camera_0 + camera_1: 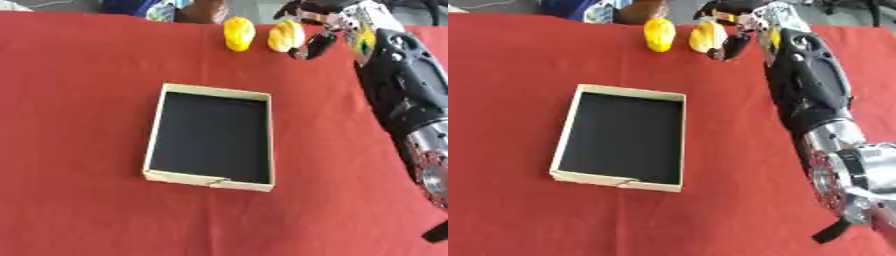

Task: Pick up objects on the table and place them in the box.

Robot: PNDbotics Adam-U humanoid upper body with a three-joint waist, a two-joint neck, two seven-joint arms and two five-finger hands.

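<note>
Both head eyes look steeply down, sharing red table (79,100), box (210,182).

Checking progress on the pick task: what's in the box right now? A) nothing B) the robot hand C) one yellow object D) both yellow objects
A: the box shows only its bare dark floor; both yellow objects sit on the red table beyond it, the right robot hand beside one.

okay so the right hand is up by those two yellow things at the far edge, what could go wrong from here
The right hand is at the right yellow object, with the left one close beside it, so closing the fingers might knock that one away. Both sit near the table's far edge and could roll off. The box is well short of them, so a drop during the carry is possible.
</note>
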